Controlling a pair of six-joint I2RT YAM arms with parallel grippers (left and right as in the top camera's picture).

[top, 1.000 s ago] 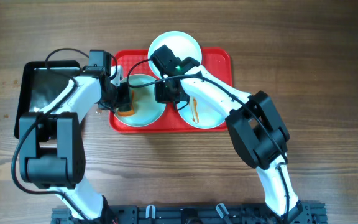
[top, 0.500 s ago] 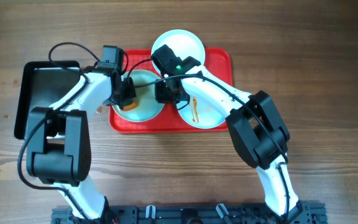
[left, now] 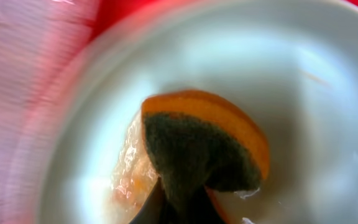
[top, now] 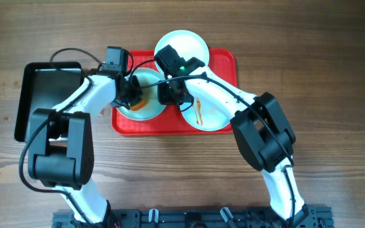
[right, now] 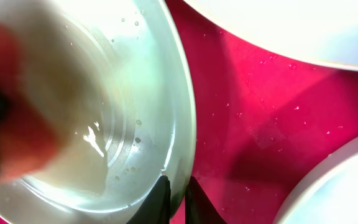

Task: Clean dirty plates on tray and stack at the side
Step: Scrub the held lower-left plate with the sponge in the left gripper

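Note:
Three white plates lie on the red tray [top: 224,60]. The left plate [top: 152,109] is wet. My left gripper [top: 137,99] is shut on an orange sponge with a dark green scrub face [left: 204,146] and presses it on this plate [left: 309,118], with soapy orange smear beside it. My right gripper [top: 172,96] is shut on the right rim of the same plate [right: 182,130], fingertips [right: 178,190] on both sides of the rim. The right plate [top: 213,113] has brown-orange sauce streaks. The far plate [top: 185,45] looks clean and overhangs the tray's far edge.
A black metal pan [top: 43,88] lies on the wooden table left of the tray. In the right wrist view the red tray floor [right: 260,106] shows between the plates, with water drops.
My left gripper has moved right and farther onto the left plate with the sponge, from the plate's near-left edge toward its centre. The right arm has held still.

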